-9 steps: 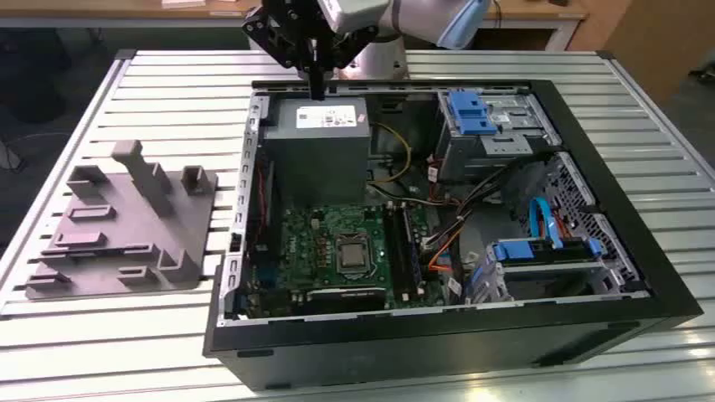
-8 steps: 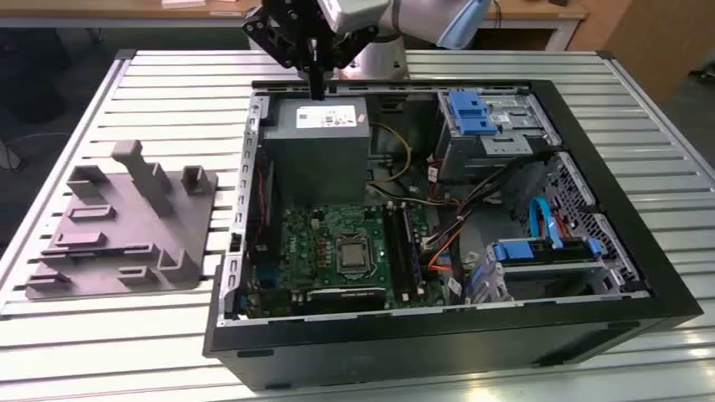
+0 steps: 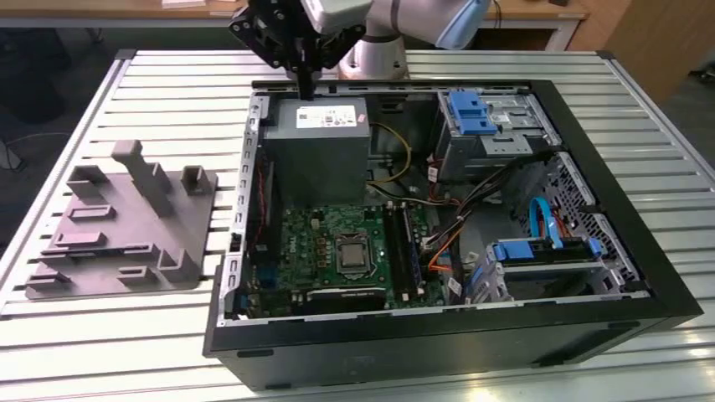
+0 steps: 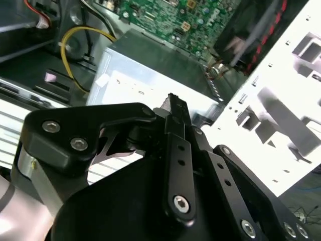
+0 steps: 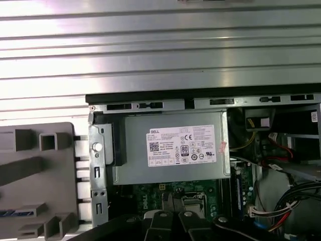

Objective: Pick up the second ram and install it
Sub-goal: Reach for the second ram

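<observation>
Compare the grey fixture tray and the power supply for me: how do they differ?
Place: the fixture tray lies on the slatted table, outside the computer case; the power supply sits inside it. Shape: the fixture tray has upright posts and pockets; the power supply is a plain box. Marking: the power supply carries a white label; the fixture tray shows none. Both are grey.
</observation>
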`<action>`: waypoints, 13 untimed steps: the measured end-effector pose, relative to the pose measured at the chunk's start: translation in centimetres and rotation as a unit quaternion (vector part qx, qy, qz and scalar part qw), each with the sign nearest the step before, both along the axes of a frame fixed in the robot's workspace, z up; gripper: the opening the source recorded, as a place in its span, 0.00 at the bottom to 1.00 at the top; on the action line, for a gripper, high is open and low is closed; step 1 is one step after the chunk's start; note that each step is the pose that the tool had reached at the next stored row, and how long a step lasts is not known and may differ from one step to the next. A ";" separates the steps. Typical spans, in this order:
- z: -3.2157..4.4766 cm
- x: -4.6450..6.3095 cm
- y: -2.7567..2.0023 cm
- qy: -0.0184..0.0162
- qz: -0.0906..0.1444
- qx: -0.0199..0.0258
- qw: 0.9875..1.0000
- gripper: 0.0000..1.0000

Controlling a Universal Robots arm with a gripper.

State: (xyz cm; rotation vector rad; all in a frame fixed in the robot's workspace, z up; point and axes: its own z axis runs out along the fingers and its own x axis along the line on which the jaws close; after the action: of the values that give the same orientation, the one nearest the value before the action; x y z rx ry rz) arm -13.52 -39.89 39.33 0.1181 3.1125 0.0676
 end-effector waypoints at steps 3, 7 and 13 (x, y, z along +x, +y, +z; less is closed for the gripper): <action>0.00 -1.2 0.00 0.000 0.000 0.000 1.000 0.10; -0.01 -2.7 0.00 0.000 0.000 0.000 1.000 0.10; -0.02 -4.8 0.00 0.000 0.000 0.000 1.000 0.10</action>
State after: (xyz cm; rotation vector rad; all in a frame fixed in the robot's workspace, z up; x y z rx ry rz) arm -18.37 -39.89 39.31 0.1179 3.1121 0.0676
